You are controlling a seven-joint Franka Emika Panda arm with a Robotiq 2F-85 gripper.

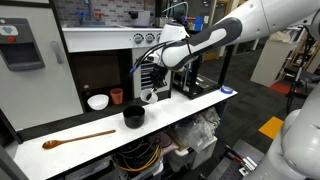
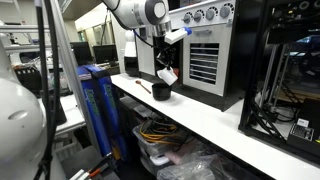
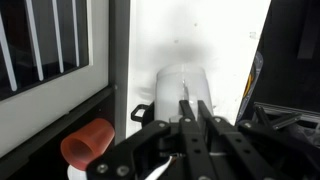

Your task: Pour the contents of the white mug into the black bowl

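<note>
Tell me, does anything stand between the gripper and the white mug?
No. In an exterior view the red-orange cup stands in the open cabinet behind the counter close beside the white bowl, and the shut gripper holds the white mug. The black bowl sits nearer the camera.

Pincer (image 3: 192, 110) closed, arm (image 1: 215, 38) ext.

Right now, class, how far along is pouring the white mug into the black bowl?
The grasp looks done: the white mug is held above the counter, apart from the black bowl, whose inside is too dark to read. In hand: the pincer hangs shut on the mug near the bowl. Left: carry, tip.
</note>
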